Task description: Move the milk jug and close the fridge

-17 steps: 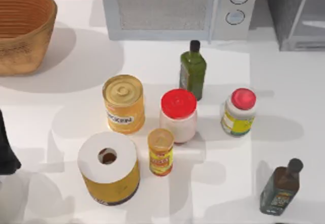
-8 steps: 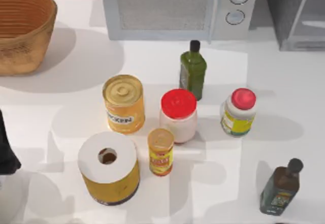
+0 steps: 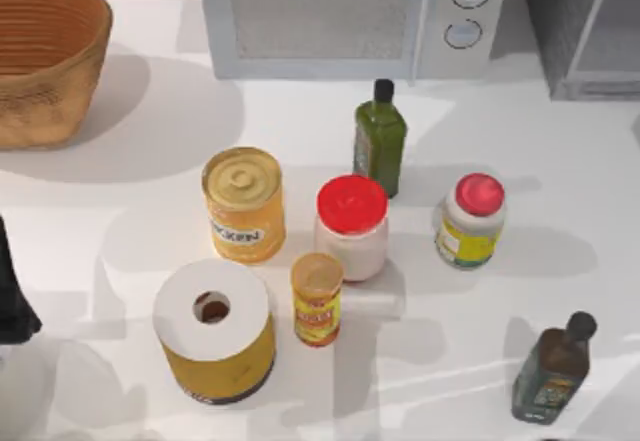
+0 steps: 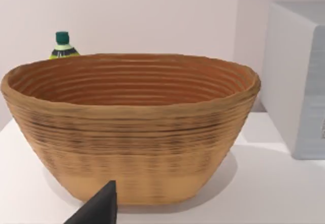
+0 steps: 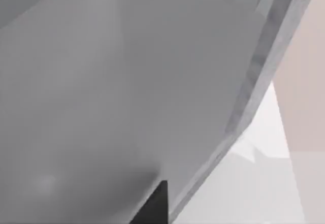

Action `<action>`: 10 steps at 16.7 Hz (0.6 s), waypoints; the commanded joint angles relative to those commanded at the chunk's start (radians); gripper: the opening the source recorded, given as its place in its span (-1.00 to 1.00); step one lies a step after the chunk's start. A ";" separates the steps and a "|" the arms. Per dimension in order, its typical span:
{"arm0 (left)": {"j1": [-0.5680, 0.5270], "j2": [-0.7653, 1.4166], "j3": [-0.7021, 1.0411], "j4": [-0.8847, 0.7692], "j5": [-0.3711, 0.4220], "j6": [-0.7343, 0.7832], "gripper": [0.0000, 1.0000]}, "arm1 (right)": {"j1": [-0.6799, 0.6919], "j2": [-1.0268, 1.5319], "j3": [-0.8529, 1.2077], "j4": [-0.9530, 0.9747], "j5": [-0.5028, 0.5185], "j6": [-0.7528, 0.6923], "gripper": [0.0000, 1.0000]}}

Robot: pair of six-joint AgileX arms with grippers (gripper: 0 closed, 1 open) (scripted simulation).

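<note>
The fridge (image 3: 585,31) is the grey cabinet at the table's back right corner, cut off by the top view's edge. In the right wrist view a grey fridge panel (image 5: 101,82) is very close, with a pale edge strip running along it. One dark fingertip (image 5: 152,209) of my right gripper shows against that panel. The milk jug is out of view. My left arm (image 3: 12,296) is parked at the table's left edge, and a dark fingertip (image 4: 99,209) of its gripper points at the wicker basket (image 4: 127,127).
A white microwave (image 3: 350,16) stands at the back. Mid-table are a green bottle (image 3: 380,141), yellow can (image 3: 243,204), red-lidded white jar (image 3: 351,226), red-capped jar (image 3: 470,219), small orange can (image 3: 316,298), large yellow-wrapped white roll (image 3: 213,331) and dark bottle (image 3: 552,369). The basket (image 3: 40,61) sits back left.
The bright patch in the fridge opening has gone and the opening now looks evenly grey. Shadows on the right side of the table have shifted. The left arm has not moved.
</note>
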 joint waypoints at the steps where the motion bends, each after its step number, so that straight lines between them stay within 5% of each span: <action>1: 0.000 0.000 0.000 0.000 0.000 0.000 1.00 | 0.072 -0.010 -0.016 0.017 0.049 0.038 1.00; 6: 0.000 0.000 0.000 0.000 0.000 0.000 1.00 | 0.418 -0.072 -0.099 0.112 0.298 0.233 1.00; 10: 0.000 0.000 0.000 0.000 0.000 0.000 1.00 | 0.570 -0.128 -0.165 0.189 0.440 0.363 1.00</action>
